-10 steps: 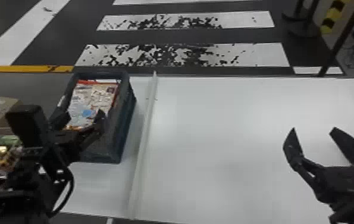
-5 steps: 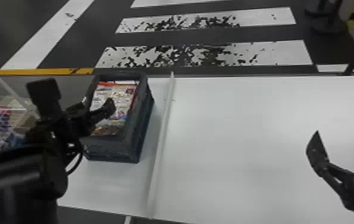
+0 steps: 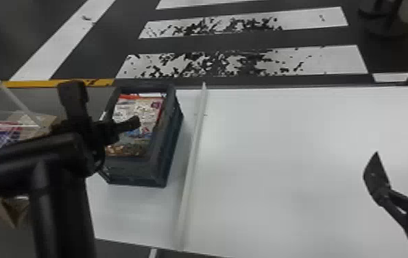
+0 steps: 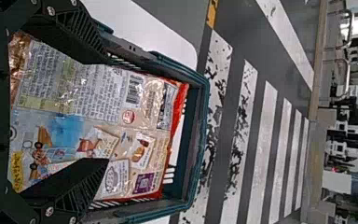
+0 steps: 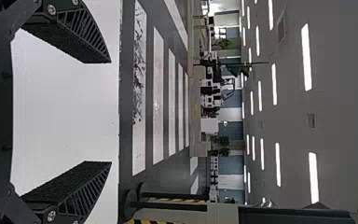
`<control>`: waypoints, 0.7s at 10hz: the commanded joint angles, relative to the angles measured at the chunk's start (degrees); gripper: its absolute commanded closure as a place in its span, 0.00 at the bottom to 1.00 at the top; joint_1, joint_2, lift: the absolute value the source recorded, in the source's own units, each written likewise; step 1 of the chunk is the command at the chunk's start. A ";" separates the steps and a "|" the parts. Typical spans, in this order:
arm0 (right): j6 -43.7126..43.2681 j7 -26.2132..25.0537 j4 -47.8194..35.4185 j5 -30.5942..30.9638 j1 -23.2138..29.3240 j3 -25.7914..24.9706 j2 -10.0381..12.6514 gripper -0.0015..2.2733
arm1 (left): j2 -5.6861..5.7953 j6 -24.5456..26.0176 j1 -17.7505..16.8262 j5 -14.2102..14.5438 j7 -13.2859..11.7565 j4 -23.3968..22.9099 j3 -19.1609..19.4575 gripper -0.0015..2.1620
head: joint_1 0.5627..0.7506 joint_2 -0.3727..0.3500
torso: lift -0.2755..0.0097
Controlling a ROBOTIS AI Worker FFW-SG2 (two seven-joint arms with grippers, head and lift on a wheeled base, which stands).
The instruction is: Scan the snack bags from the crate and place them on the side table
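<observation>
Left gripper (image 3: 103, 104), fingers wide apart; right gripper (image 3: 403, 156) at head view's right edge, likewise spread.

between the pale ridge (image 3: 192, 151) and the right hand (image 3: 402, 157), the broad counter (image 3: 282, 137) gives room to pass. the ridge stands in the way of a low sideways path from there to the crate (image 3: 170, 147), whose raised walls hem in the snack bag (image 3: 144, 109); the left hand (image 3: 104, 103) crowds its left side.
</observation>
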 commanded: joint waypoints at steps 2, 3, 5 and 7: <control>0.00 0.23 -0.09 0.00 0.08 -0.01 0.00 0.05 | 2.23 0.97 -4.74 -2.01 -3.66 8.42 -0.78 0.06 | 0.70 0.83 | 0.64; 0.00 0.23 -0.17 0.00 0.08 -0.19 0.00 0.05 | 3.02 1.32 -5.79 -3.32 -6.39 10.00 -1.66 0.04 | 0.70 0.82 | 0.64; 0.18 0.31 -0.17 0.00 0.08 -0.19 0.00 0.05 | 3.02 3.08 -9.22 -9.92 -15.71 13.96 -1.75 0.26 | 0.70 0.80 | 0.64; 0.18 0.49 -0.17 0.00 0.08 -0.19 -0.09 0.05 | 3.28 7.12 -10.36 -11.67 -17.29 16.42 -1.40 0.99 | 0.70 0.78 | 0.64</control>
